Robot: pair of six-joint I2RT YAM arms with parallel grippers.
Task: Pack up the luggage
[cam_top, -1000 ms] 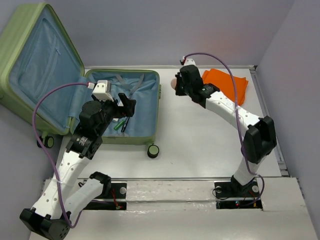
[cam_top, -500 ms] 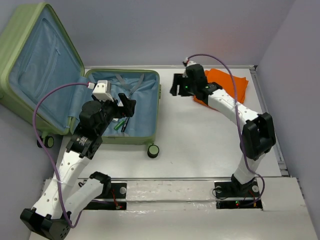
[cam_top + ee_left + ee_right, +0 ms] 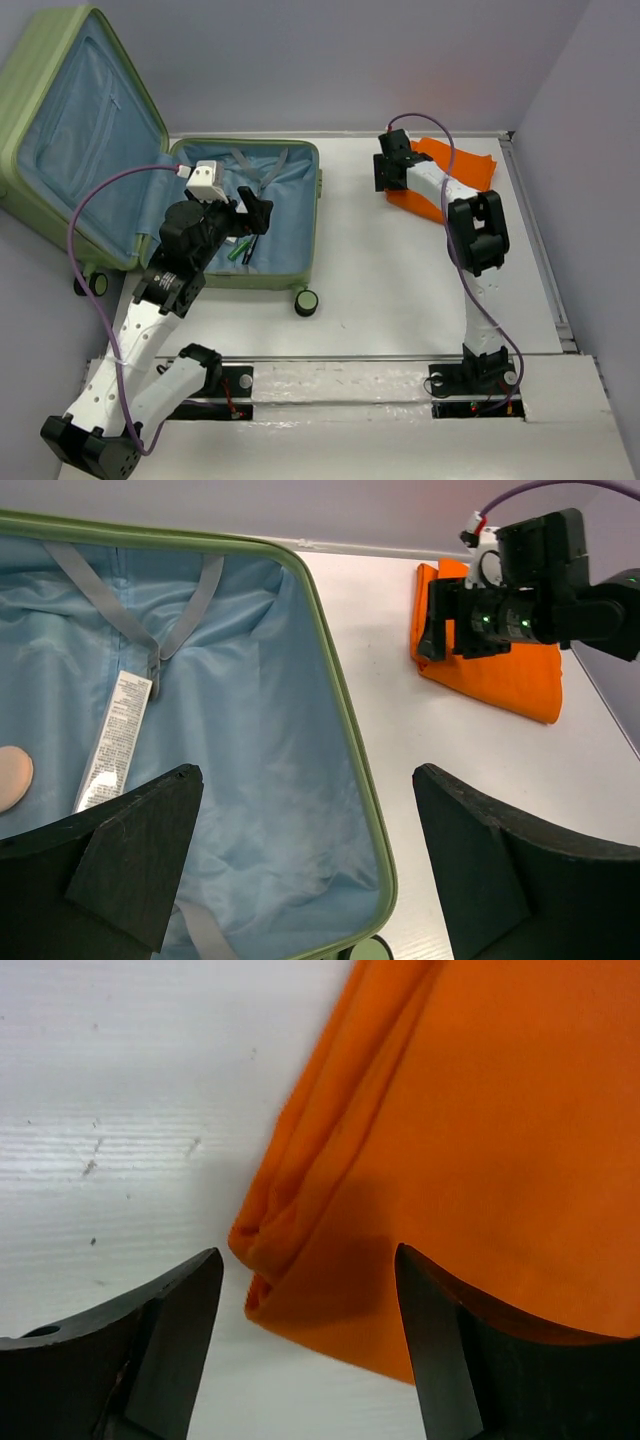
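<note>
The luggage [image 3: 85, 130] lies open on the left of the desk [image 3: 400, 290], lid tipped up to the far left, and we see blue lining. Far right sits a folded orange cloth [image 3: 475, 165]. The right gripper [image 3: 308, 1255] hangs over its corner, jaws spread on either side of the fold. The left gripper [image 3: 305, 775] hovers over the luggage's open compartment, jaws spread, holding nothing. Inside we spot a white tube [image 3: 112, 742] and a beige disc [image 3: 12, 778].
</note>
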